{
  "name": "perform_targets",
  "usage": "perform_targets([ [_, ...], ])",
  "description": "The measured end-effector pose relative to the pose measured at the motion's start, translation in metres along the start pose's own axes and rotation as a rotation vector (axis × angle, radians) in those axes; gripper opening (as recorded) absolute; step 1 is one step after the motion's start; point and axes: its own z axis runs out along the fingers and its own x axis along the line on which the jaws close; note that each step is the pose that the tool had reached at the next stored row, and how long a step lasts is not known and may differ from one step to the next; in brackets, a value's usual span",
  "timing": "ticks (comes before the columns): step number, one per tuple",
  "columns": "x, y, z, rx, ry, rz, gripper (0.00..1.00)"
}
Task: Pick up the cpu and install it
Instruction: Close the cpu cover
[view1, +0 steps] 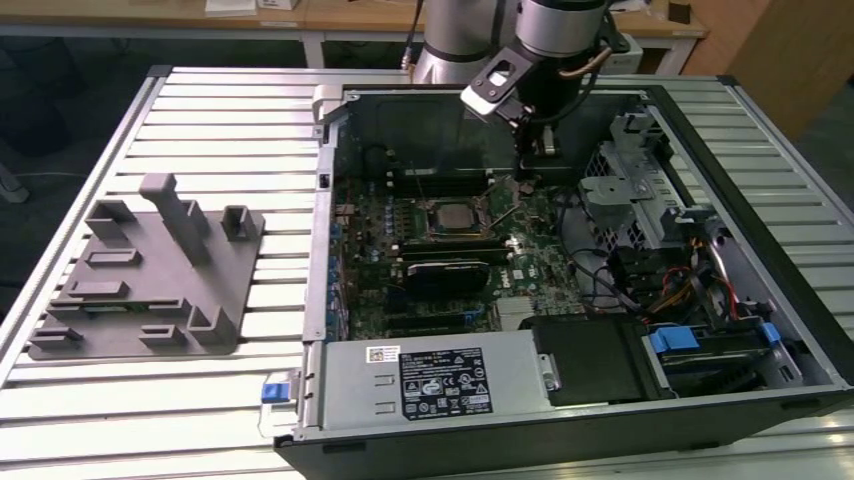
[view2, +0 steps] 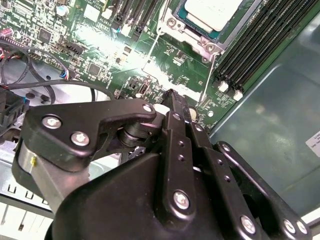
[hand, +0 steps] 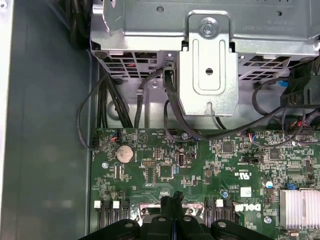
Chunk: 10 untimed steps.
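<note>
I count one cpu (view2: 212, 12) in its socket (view2: 196, 40), near my single end effector (view2: 171, 94), fingers pinched together, empty.

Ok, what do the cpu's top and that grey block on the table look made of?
The cpu: its top plate looks like metal, pale silvery-grey with a soft sheen under the light. The grey fixture block: likely plastic, matte and evenly grey with no glints, though moulded or printed can't be told.

A robotics workshop: an open computer case (view1: 561, 445) lies on a slatted metal workbench (view1: 227, 100), wooden desks (view1: 334, 15) behind it.
</note>
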Motion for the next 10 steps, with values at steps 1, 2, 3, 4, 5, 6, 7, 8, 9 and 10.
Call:
perform_targets([
  [1,0.0000,0.0000,0.0000,0.0000,-0.0001,0.000,0.11],
  [2,0.0000,0.0000,0.0000,0.0001,-0.0001,0.000,0.11],
  [3,0.0000,0.0000,0.0000,0.0001,-0.0001,0.000,0.11],
  [4,0.0000,0.0001,0.0000,0.0000,0.0000,0.000,0.11],
  [5,0.0000,0.0001,0.0001,0.0000,0.0001,0.000,0.11],
  [6,0.0000,0.0004,0.0004,0.0001,0.0004,0.000,0.11],
  [7,0.0001,0.0008,0.0009,0.0001,0.0006,0.000,0.11],
  [8,0.0000,0.0011,0.0013,0.0002,0.0003,0.000,0.11],
  [9,0.0000,0.0014,0.0017,0.0003,0.0001,0.000,0.11],
  [10,0.0000,0.0017,0.0023,0.0003,0.0002,0.000,0.11],
])
